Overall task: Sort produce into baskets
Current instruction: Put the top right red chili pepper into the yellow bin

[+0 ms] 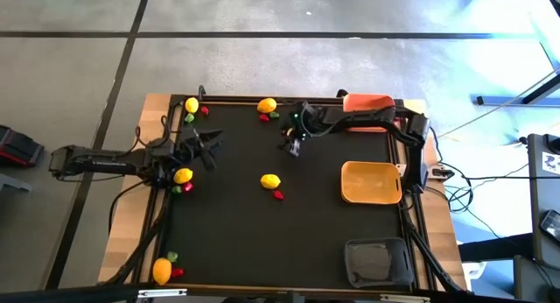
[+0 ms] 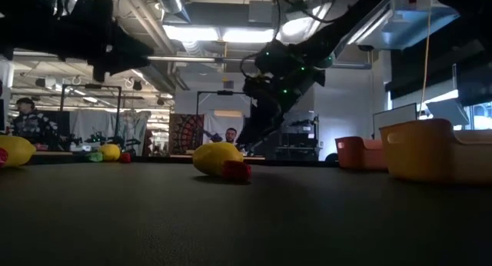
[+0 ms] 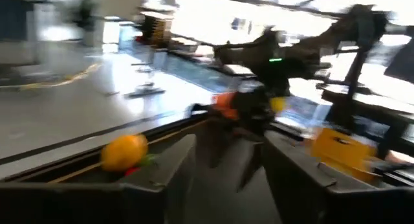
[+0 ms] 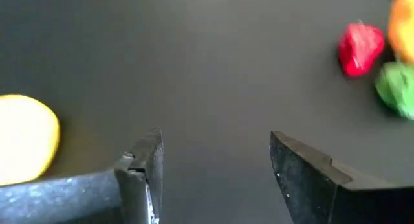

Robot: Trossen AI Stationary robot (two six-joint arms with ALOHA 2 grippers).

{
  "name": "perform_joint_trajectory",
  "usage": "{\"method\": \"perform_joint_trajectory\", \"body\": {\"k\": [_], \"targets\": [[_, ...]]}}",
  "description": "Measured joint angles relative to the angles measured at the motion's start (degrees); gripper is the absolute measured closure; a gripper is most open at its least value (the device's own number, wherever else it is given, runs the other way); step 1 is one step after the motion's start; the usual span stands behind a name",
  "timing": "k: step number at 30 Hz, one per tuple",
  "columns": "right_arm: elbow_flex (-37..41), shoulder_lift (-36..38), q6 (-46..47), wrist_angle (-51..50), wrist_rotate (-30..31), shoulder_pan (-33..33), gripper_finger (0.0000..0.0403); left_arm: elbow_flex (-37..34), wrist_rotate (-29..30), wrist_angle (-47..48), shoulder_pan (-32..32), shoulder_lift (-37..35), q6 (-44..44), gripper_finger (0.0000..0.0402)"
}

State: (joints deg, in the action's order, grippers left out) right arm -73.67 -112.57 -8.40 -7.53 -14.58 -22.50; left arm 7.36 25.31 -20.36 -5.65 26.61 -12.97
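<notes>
my left gripper (image 1: 208,148): up over the left part of the mat (image 1: 236,224), fingers apart in the wrist view, nothing between them. Released, basically.

my right gripper (image 1: 295,147): hanging over the far middle of the mat, jaws spread wide with bare mat between them. Holding nothing either.

nearest produce to my left: a yellow lemon (image 1: 183,175) with red and green bits touching it, right beside my left gripper.

nearest produce to my right: another lemon (image 1: 267,105) with a red piece (image 4: 359,48) and a green piece (image 4: 396,88) at the far edge. 1 more lemon (image 1: 270,181) sits mid-mat with a red piece (image 1: 278,195) against it.

other clusters: 1 lemon (image 1: 192,104) in the far left corner, 1 more orange-looking fruit (image 1: 162,270) in the near left corner, each with small red and green bits.

baskets: orange basket (image 1: 367,102) far right, yellow-tan basket (image 1: 372,182) mid right, dark basket (image 1: 378,262) near right. The orange one has a green piece in it, the other 2 look empty from above, as far as I can tell.

progress: honestly looks only just begun. 5 clusters out on the mat, 1 green piece in the orange basket. Pretty much everything is left to do.
</notes>
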Motion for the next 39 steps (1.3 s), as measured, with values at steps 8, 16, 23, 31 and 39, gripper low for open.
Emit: {"method": "perform_joint_trajectory", "body": {"k": [8,16,23,31,39], "targets": [[-0.1,2.0,-0.9,4.1,3.3,4.0,0.0189,6.5,-3.7,0.0,-0.2,8.7,3.8,0.0211],[2.8,8.5,-2.6,2.4,5.3,4.4,0.0189,14.7,-3.4,0.4,-5.0,22.4,4.3,0.0211],[9.7,14.4,-2.0,3.2,8.7,4.5,0.0189,22.5,-3.4,4.5,-10.1,35.0,3.9,0.0211],[15.1,15.2,3.6,4.5,10.2,4.5,0.0189,29.7,-3.7,5.2,-14.3,47.9,3.9,0.0208],[17.2,15.1,6.7,4.5,12.9,4.5,0.0189,34.7,-8.7,7.3,-18.6,56.5,1.6,0.0155]]}}
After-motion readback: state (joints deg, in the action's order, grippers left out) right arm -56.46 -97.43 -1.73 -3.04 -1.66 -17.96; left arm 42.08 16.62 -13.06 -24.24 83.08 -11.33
